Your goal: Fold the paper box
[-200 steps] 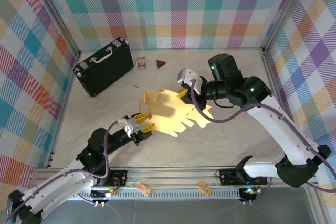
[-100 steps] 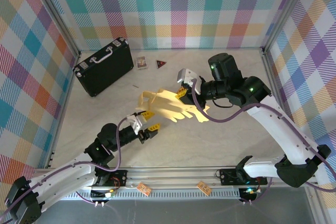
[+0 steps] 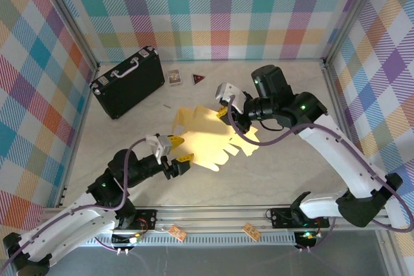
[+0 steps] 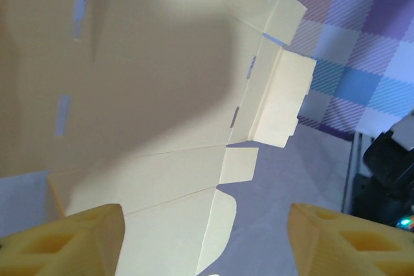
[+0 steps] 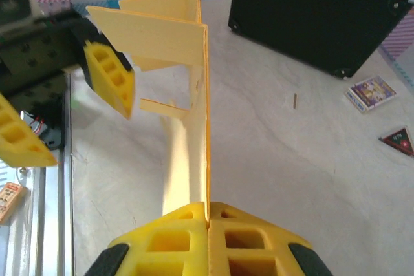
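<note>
The paper box (image 3: 202,139) is a flat mustard-yellow die-cut sheet with flaps and slots, held tilted over the middle of the table. My right gripper (image 3: 224,114) is shut on its far edge, and in the right wrist view the sheet (image 5: 195,63) runs edge-on away from the closed right gripper (image 5: 207,216). At the sheet's near edge my left gripper (image 3: 180,149) stands open. In the left wrist view the sheet (image 4: 142,88) rises ahead of the left gripper (image 4: 207,240), whose fingers (image 4: 71,240) stand wide apart with nothing clamped.
A black hard case (image 3: 127,81) with a pale handle lies at the back left. A small card pack (image 3: 173,77) and a dark triangular piece (image 3: 198,79) lie near the back wall. Checked walls enclose the table, with a metal rail (image 3: 213,214) along the front.
The left gripper has opened wide and no longer pinches the sheet's near edge. The right gripper keeps its grip and has shifted the sheet slightly left.
</note>
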Robot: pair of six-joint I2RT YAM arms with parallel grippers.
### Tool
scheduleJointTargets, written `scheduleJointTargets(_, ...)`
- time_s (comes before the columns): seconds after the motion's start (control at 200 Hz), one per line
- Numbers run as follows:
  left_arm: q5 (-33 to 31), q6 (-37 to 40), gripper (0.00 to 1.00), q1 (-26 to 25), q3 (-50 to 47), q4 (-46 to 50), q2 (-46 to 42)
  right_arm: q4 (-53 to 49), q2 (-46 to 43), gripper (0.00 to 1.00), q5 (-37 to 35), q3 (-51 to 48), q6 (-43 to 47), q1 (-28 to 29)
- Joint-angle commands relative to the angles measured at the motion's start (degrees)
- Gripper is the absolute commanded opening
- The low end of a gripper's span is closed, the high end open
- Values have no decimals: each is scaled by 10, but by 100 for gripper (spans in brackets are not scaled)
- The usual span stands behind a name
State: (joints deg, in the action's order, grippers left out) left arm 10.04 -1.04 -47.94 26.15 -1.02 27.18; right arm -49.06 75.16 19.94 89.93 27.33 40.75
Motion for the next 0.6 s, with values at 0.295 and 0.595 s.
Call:
scheduleJointTargets(0.295,-148,-109,86,-6,354,460,23,-99,-22,2,49,34,9,-4)
scheduleJointTargets(0.595,-119,47,97,0,491,491,227,-171,45,1,59,127,23,-4)
